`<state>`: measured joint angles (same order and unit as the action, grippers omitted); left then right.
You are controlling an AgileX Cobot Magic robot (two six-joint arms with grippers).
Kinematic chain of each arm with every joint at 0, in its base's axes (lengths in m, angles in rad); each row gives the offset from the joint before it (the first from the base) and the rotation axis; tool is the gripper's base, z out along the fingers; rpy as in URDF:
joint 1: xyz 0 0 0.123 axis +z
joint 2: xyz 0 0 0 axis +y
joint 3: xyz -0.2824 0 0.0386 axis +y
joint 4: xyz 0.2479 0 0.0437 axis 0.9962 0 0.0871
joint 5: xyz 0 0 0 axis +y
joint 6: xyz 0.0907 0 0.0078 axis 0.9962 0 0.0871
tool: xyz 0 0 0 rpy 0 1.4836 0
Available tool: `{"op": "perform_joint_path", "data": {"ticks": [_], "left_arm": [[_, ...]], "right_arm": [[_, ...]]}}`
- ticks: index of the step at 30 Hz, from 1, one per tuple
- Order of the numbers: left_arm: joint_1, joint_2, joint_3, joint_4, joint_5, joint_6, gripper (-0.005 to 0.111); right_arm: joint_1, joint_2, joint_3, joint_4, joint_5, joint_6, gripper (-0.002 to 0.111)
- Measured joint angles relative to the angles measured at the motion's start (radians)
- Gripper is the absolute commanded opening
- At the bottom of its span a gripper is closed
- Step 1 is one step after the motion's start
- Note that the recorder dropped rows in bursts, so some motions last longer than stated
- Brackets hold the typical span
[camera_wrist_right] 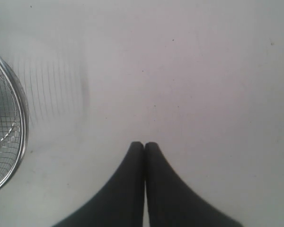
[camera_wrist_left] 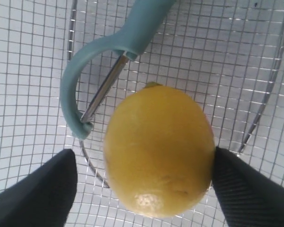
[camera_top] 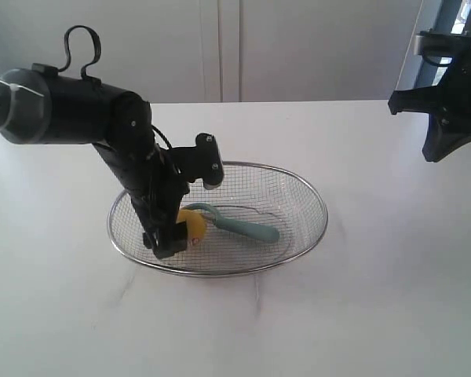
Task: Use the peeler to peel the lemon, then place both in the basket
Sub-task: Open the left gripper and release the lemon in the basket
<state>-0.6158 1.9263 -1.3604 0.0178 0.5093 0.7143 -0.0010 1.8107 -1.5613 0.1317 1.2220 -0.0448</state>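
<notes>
Lemon (camera_wrist_left: 158, 151) lies in the basket (camera_top: 314, 196) just beside the peeler (camera_wrist_left: 132, 38), between the wide-spread, empty jaws of the left gripper (camera_wrist_left: 143, 163). That gripper should rise straight up, so no finger drags the lemon. Well apart, the right gripper (camera_wrist_right: 144, 147) hangs closed and empty.

Shiny metal-mesh basket (camera_top: 302, 196), smooth-skinned lemon (camera_wrist_left: 158, 151)

Left wrist view cuts the peeler (camera_wrist_left: 132, 38) off mid-handle.
</notes>
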Motion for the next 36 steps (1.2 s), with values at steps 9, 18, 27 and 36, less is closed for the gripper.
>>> {"op": "perform_joint_path", "data": {"ticks": [9, 18, 27, 36], "left_arm": [[0.000, -0.055, 0.000, 0.009, 0.000, 0.000, 0.080], [0.000, -0.113, 0.000, 0.009, 0.002, -0.007, 0.080], [0.000, -0.216, 0.000, 0.013, 0.065, -0.145, 0.048], [0.000, -0.240, 0.000, 0.013, 0.078, -0.213, 0.000]], "right_arm": [[0.000, 0.000, 0.000, 0.000, 0.000, 0.000, 0.000], [0.000, 0.000, 0.000, 0.000, 0.000, 0.000, 0.000], [0.000, 0.000, 0.000, 0.000, 0.000, 0.000, 0.000], [0.000, 0.000, 0.000, 0.000, 0.000, 0.000, 0.000]]}}
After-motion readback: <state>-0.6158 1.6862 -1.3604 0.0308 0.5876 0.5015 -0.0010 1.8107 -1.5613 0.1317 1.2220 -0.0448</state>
